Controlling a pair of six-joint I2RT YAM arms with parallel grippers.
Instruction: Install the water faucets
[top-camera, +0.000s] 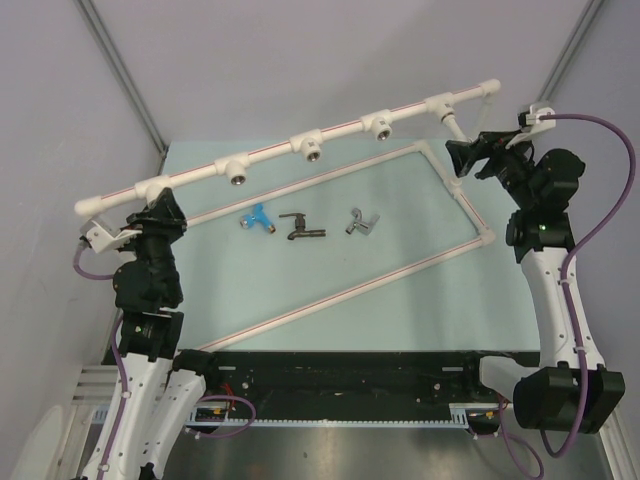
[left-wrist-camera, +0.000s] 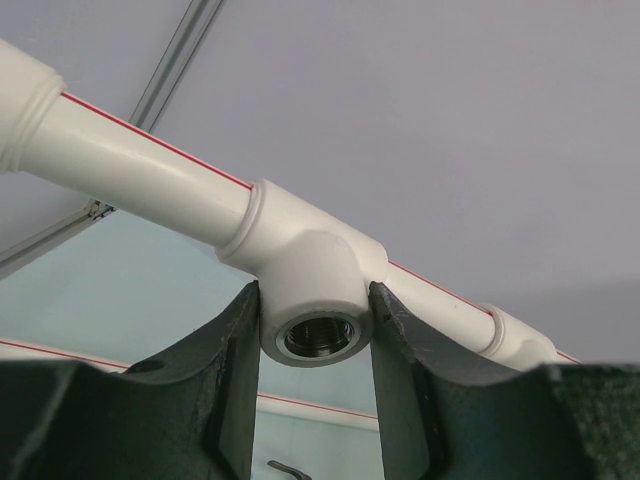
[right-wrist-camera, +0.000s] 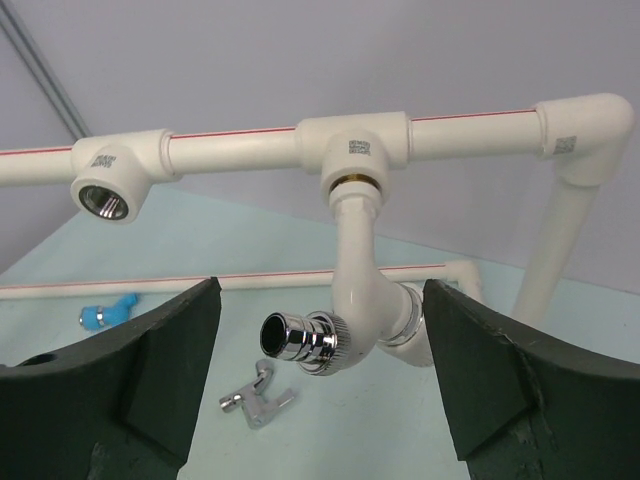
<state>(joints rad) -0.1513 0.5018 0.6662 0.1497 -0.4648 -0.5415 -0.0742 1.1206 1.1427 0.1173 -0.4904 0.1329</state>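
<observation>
Three faucets (top-camera: 300, 228) wait on the table (top-camera: 400, 300). My left gripper (left-wrist-camera: 317, 310) pinches a tee (left-wrist-camera: 310, 270), probably bracing it; my right gripper (right-wrist-camera: 320, 300) hangs spread around the white faucet (right-wrist-camera: 355, 290).

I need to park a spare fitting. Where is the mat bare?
Bare mat lies between the diagonal pipe and the near edge, and inside the frame right of the silver-grey faucet. Crowded: the blue faucet and dark faucet beside it, and both ends of the raised pipe, where the left claw and right claw sit.
</observation>
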